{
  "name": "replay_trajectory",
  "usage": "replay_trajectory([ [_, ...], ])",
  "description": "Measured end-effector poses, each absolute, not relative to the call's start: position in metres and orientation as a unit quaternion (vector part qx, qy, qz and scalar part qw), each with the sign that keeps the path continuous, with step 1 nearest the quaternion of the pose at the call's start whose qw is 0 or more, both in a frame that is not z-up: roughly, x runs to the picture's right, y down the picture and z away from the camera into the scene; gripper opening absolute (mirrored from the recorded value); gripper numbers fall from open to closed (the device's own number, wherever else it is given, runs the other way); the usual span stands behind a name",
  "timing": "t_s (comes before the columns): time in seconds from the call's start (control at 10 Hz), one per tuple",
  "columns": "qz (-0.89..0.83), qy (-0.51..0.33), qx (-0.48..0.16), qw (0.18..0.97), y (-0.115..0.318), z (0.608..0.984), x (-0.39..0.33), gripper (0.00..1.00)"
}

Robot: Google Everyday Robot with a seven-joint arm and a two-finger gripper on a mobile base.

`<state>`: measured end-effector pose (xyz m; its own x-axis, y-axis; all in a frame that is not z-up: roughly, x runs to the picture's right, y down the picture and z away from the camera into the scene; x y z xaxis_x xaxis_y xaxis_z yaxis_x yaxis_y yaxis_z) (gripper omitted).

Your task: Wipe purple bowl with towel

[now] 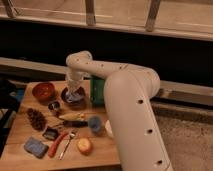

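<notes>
The purple bowl [73, 97] stands on the wooden table [20, 125], left of the middle at the back. My white arm reaches down from the right, and my gripper [74, 90] is right over the bowl, down at its rim. A pale patch inside the bowl under the gripper may be the towel [75, 96]; I cannot tell it apart clearly. The wrist hides the back of the bowl.
An orange-brown bowl [43, 91] sits left of the purple one and a green box [97, 90] to its right. In front lie a metal cup [54, 106], pine cone [36, 119], blue cup [94, 123], orange fruit [84, 145], red-handled tool [56, 144] and blue sponge [35, 147].
</notes>
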<state>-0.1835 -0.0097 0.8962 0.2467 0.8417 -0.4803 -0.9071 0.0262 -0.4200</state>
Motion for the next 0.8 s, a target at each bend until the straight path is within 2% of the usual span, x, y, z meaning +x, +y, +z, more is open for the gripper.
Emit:
replay_trajectory([
  [0.4,0.62,0.046,-0.326,0.713,-0.042,0.92,-0.177,0.0],
  [0.6,0.614,0.037,-0.335,0.714,-0.04,0.915,-0.185,0.0],
  [0.8,0.603,0.016,-0.354,0.715,-0.022,0.892,-0.206,0.0],
])
